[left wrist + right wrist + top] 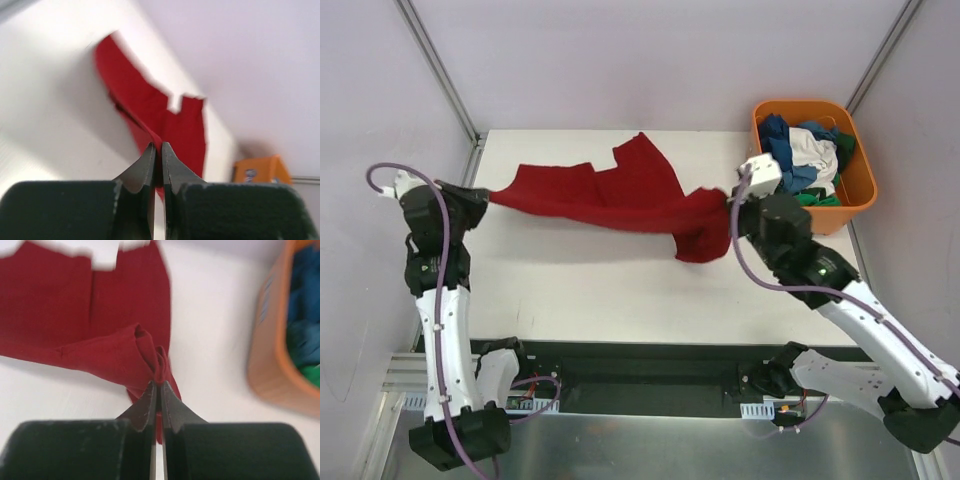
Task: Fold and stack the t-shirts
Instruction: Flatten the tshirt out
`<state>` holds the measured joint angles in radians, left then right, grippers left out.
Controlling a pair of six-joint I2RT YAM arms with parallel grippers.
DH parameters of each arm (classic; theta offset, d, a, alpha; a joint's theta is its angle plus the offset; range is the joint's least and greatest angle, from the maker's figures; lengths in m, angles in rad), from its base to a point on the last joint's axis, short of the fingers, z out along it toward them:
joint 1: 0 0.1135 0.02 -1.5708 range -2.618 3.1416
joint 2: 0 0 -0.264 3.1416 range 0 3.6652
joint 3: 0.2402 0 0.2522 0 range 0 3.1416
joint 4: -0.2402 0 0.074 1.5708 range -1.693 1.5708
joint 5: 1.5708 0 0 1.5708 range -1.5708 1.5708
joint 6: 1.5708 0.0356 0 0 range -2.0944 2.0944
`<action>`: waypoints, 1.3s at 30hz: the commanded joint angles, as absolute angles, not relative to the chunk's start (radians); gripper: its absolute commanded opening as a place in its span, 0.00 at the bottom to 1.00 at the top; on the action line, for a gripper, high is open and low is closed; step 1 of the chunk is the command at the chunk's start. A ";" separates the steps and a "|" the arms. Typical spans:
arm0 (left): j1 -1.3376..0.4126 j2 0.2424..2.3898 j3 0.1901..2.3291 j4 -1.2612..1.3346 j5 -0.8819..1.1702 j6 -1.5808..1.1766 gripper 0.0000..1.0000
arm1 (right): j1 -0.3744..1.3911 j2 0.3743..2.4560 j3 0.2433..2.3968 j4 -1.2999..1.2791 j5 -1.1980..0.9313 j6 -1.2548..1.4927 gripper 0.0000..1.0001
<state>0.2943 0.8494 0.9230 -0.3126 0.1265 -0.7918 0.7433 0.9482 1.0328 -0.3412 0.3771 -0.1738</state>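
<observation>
Sagging across the table (570, 290), the dark red t-shirt (620, 195), judged soft and light and best held at its edges, is pinched at its ends by the left gripper (485, 197) and right gripper (728, 200).

The dark red shirt (620, 195) is stretched across the table (600, 290). The left gripper (487, 197) is clamped on its left end and the right gripper (729, 200) on its bunched right end. The orange tub (863, 190) at far right holds blue, white and green shirts (805, 155).

Bright, even light; soft wrist views (left one blurrier, smeared).
</observation>
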 commanded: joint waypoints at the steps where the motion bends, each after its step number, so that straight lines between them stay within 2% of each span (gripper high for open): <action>1: 0.296 0.792 1.141 -0.296 0.141 -0.798 0.00 | 0.741 0.899 1.224 -0.170 0.503 -0.406 0.01; 9: 0.298 0.775 1.529 -0.296 0.167 -0.720 0.00 | 0.741 0.942 1.702 -0.242 0.316 -0.658 0.01; 12: 0.298 0.775 1.646 -0.301 0.187 -0.690 0.00 | 0.742 0.957 1.836 -0.327 0.198 -0.685 0.01; 16: 0.296 0.796 1.794 -0.308 0.236 -0.670 0.00 | 0.742 0.979 2.076 -0.405 0.114 -0.712 0.01; 20: 0.298 0.819 1.922 -0.318 0.265 -0.666 0.00 | 0.742 1.012 2.230 -0.450 0.080 -0.738 0.01; 28: 0.298 0.913 1.973 -0.318 0.301 -0.673 0.00 | 0.742 1.132 2.287 -0.358 0.222 -0.906 0.01; 33: 0.296 1.006 1.856 -0.308 0.350 -0.680 0.00 | 0.727 1.225 2.159 -0.227 0.403 -1.061 0.01; 39: 0.253 1.176 1.614 -0.267 0.341 -0.641 0.00 | 0.508 1.391 2.007 -0.227 0.303 -0.930 0.01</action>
